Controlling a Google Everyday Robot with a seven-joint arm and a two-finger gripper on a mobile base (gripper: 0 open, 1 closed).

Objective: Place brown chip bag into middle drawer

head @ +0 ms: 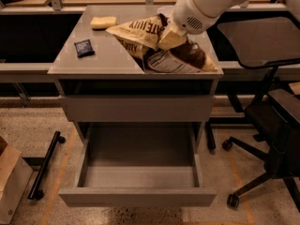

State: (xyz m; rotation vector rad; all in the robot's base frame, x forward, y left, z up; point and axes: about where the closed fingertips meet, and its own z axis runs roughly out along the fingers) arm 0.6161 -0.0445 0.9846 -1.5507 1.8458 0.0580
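The brown chip bag (157, 48) is crumpled and tilted up over the right half of the cabinet top (103, 60), its lower end still near the surface. My gripper (168, 35) is at the bag's upper middle, shut on a fold of it, with the white arm coming in from the upper right. The middle drawer (137, 197) is pulled fully open below, a grey box with nothing in it, directly in front of the cabinet.
A small dark packet (84, 47) and a yellow block (103, 22) lie on the left of the top. A closed grey drawer front (136, 108) sits above the open one. An office chair (276, 116) stands right; a black bar (44, 165) and cardboard box (11, 184) lie left.
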